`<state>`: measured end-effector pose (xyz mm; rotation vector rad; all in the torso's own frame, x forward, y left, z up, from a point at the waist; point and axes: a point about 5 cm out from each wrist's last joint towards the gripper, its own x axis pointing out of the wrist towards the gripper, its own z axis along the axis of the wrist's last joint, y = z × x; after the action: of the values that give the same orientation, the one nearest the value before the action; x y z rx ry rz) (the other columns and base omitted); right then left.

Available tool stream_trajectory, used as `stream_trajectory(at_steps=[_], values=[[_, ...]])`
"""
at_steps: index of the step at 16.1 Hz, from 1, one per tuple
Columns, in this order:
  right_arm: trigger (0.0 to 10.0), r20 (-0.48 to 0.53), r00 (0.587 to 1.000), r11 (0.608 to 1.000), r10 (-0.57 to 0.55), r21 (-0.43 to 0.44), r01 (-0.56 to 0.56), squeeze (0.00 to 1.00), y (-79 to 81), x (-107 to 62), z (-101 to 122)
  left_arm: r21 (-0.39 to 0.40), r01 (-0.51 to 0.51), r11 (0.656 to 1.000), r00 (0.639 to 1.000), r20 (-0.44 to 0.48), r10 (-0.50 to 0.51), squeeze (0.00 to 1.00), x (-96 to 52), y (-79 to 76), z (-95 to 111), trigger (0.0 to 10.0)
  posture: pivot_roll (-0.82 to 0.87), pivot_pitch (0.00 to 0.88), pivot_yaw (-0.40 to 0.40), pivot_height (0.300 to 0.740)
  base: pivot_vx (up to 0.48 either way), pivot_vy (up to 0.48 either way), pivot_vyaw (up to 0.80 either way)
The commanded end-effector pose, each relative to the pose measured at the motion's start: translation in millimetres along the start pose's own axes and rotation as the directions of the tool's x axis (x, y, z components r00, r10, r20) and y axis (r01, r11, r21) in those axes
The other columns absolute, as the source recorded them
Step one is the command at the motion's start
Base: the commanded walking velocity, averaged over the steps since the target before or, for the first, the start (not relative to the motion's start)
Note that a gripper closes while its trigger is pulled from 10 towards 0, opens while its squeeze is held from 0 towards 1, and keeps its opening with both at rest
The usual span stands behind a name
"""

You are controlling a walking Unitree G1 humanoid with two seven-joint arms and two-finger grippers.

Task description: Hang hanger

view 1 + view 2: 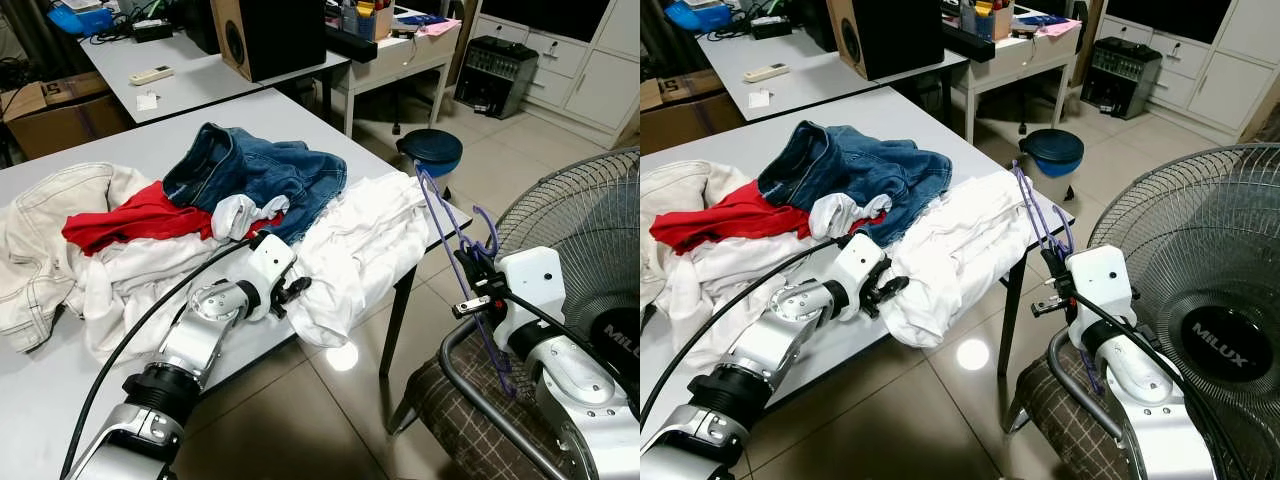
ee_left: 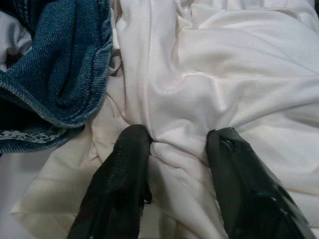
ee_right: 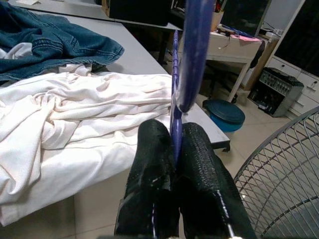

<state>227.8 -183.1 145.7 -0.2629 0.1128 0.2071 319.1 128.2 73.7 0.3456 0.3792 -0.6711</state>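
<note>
I see the right hand (image 1: 470, 290) at lower right of the head view, fingers pressed together on the purple hanger (image 1: 440, 215). The hanger rises from the pinch up and left, its top reaching the corner of the counter (image 1: 290, 110) beside the white garment (image 1: 355, 245). In the right wrist view the two black fingers (image 3: 149, 174) clamp the hanger's thin bar between them.

The left hand (image 1: 292, 290) sits at centre frame, at the counter's near edge, against the white garment. In the left wrist view its fingers (image 2: 124, 169) are spread, with a fold of the white cloth bunched between them; I cannot tell if they grip it.

The clothes pile on the counter: blue jeans (image 1: 250, 170) at centre, a red garment (image 1: 130, 220) left of them, and a cream denim jacket (image 1: 40, 240) at far left.

A standing fan (image 1: 1210, 300) fills the right side. A plaid chair seat (image 1: 460, 420) lies below the right arm. A bin with a dark blue lid (image 1: 430, 150) stands behind the counter.
</note>
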Motion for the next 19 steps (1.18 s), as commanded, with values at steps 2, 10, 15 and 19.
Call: stream_trajectory(at_steps=[2,10,15,19], values=[[10.0,0.006,1.000,1.000,-0.002,-0.003,0.002,0.00,-0.9,1.6,1.5,-0.046,-0.024,0.999,0.996,-0.091,0.020,0.00,-1.8,3.0,-17.6,0.0,-0.11,0.000,0.055,0.740,0.000,0.000,0.00],[10.0,0.008,1.000,1.000,-0.016,0.002,0.016,0.00,-0.7,2.7,0.4,-0.191,-0.025,0.981,0.995,0.089,0.043,0.00,-5.1,13.9,5.9,0.0,-0.11,0.000,0.066,0.740,0.000,0.000,0.00],[10.0,0.048,0.991,0.992,-0.126,0.033,0.125,0.00,-14.0,4.2,5.1,-0.190,-0.027,0.981,0.866,0.486,0.118,0.00,-41.2,68.7,95.4,0.0,-0.10,0.000,0.068,0.740,0.000,0.000,0.00],[10.0,0.064,0.987,0.988,-0.149,0.055,0.145,0.00,-13.1,5.3,6.0,-0.311,-0.131,0.941,0.688,0.655,0.312,0.00,-92.9,125.5,145.2,0.0,-0.08,0.000,0.071,0.740,0.000,0.000,0.00]])
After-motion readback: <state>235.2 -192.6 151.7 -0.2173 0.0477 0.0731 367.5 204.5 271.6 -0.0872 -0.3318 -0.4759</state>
